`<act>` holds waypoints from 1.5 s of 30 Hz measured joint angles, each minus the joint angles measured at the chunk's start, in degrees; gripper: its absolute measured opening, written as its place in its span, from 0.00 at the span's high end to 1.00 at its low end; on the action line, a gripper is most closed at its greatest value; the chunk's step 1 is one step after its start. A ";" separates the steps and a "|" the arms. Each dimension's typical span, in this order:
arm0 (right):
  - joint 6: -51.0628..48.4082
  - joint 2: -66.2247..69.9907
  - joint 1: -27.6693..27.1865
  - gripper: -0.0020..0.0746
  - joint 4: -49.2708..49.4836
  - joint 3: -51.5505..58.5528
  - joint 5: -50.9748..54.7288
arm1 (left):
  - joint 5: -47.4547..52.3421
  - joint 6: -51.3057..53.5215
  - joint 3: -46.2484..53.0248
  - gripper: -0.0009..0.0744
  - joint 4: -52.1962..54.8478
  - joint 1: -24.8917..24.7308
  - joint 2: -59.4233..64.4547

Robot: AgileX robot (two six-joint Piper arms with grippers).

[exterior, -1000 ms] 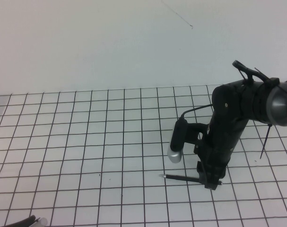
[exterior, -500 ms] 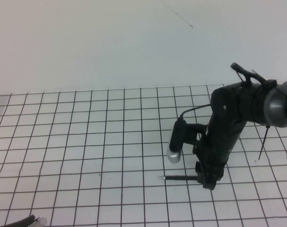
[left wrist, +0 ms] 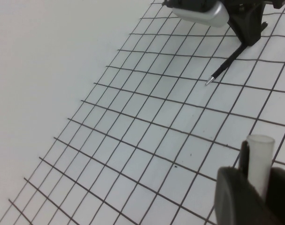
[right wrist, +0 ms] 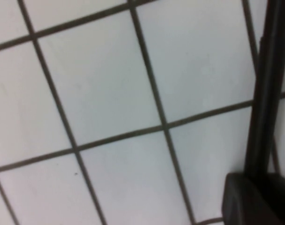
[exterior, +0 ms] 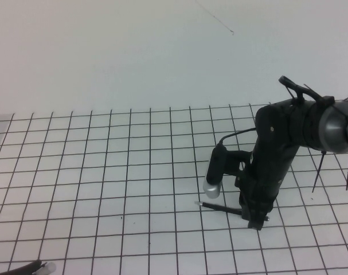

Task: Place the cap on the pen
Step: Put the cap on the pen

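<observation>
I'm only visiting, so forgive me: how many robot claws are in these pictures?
2. The right gripper is down on the grid, closed on the pen. The left gripper, at the near left edge, holds a clear tube.

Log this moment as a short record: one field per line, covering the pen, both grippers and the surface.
pen: black, silver tip pointing to the robot's left, gripped at its rear end
right gripper: down at the table, shut on the pen
left gripper: near front-left table edge, holding a translucent tube
surface: white gridded table
</observation>
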 joint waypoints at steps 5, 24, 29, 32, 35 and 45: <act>0.14 -0.54 0.00 0.98 1.18 -4.11 3.26 | -0.67 -0.09 0.00 0.88 0.00 0.00 0.00; 19.53 -6.47 12.07 0.98 13.67 -16.34 24.39 | -3.26 7.61 4.64 0.88 13.20 0.00 0.00; 21.83 -9.62 19.18 0.98 13.68 -15.26 24.39 | -5.33 7.85 4.64 0.88 13.20 0.00 0.00; 24.54 -11.65 22.20 0.98 13.39 -14.53 24.39 | -5.96 8.80 4.64 0.88 12.83 0.00 0.00; 26.36 -14.11 24.49 0.98 13.39 -13.03 24.29 | -6.09 10.20 4.64 0.88 12.83 0.00 -0.43; 26.69 -19.87 25.11 0.98 19.00 -5.11 24.29 | -5.89 14.61 8.14 0.88 17.50 0.00 -1.00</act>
